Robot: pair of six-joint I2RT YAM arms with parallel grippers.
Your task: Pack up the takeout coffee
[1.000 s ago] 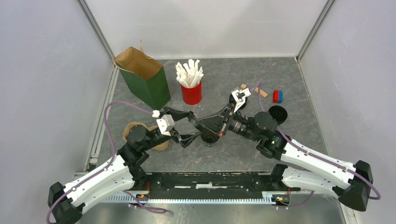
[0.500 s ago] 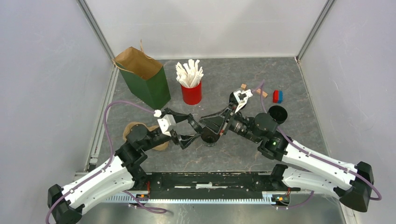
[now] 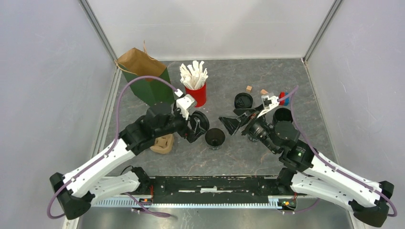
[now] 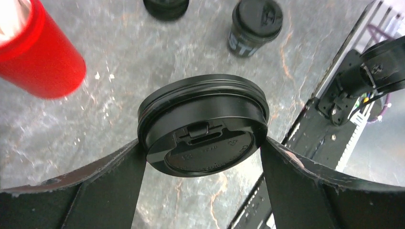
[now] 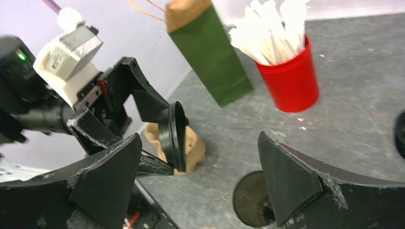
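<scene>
A flat round black lid (image 4: pixel 203 131) is pinched at its rim between my left gripper's (image 4: pixel 203 143) fingers; the top view shows that lid (image 3: pixel 198 122) tilted on edge above the table. Just right of it an open black paper cup (image 3: pixel 215 138) stands upright without a lid. My right gripper (image 3: pixel 235 121) hangs open and empty to the right of this cup, whose mouth (image 5: pixel 252 198) shows low between its fingers (image 5: pixel 107 176). To the right stands a second black cup (image 3: pixel 243 100) with a lid on and white lettering (image 4: pixel 237 43) on its side.
The green paper bag (image 3: pixel 150 83) stands open at the back left, and a red cup of white sticks (image 3: pixel 195 90) beside it. A brown cardboard piece (image 3: pixel 162 143) lies under my left arm. Another open black cup (image 3: pixel 283 116), small wooden blocks (image 3: pixel 249 88) and a red-blue block (image 3: pixel 284 98) sit right.
The two grippers were together over the middle cup. The right gripper has opened and drawn back right. The left gripper has turned with the lid, and the cup shows uncovered.
</scene>
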